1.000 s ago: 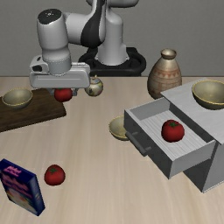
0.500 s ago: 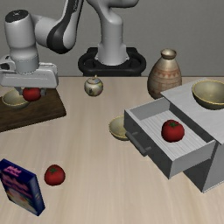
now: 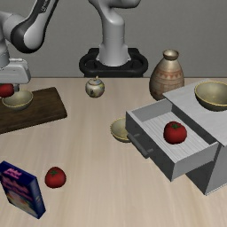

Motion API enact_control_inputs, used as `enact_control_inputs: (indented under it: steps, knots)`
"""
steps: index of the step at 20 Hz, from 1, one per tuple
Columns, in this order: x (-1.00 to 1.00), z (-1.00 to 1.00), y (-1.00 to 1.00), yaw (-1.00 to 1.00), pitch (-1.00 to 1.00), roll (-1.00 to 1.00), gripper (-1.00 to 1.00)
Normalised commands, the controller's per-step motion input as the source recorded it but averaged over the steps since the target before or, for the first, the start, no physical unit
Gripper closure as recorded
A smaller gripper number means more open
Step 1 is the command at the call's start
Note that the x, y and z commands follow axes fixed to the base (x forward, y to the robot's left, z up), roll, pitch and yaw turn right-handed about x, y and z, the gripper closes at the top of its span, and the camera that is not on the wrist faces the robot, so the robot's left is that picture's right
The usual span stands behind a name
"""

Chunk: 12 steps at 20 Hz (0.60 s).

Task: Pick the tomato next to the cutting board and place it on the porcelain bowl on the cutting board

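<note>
At the exterior view's far left, my gripper (image 3: 7,90) is shut on a red tomato (image 3: 7,89). It hangs just above the left side of the porcelain bowl (image 3: 18,101), which sits on the dark wooden cutting board (image 3: 46,107). The tomato looks slightly above the bowl's rim, and whether it touches the bowl I cannot tell. Part of the gripper is cut off by the left edge.
A second tomato (image 3: 56,176) lies on the table by a blue box (image 3: 22,188). A third tomato (image 3: 175,132) sits in the open drawer (image 3: 191,151) of the grey cabinet, which carries a bowl (image 3: 213,96). A small bowl (image 3: 121,131), a small pot (image 3: 95,87) and a brown vase (image 3: 167,75) stand mid-table.
The arm has swung left with the tomato, from beside the cutting board's right end to over the porcelain bowl.
</note>
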Motion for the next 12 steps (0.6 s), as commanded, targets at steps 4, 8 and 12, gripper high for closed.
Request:
enact_control_inputs:
  steps: [4,8,12]
  knots:
    - [-1.0,0.0,0.0,0.0,0.0,0.0,1.0]
    - [-0.25,0.0,0.0,0.0,0.0,0.0,-1.0]
    - [0.0,0.0,0.0,0.0,0.0,0.0,-1.0]
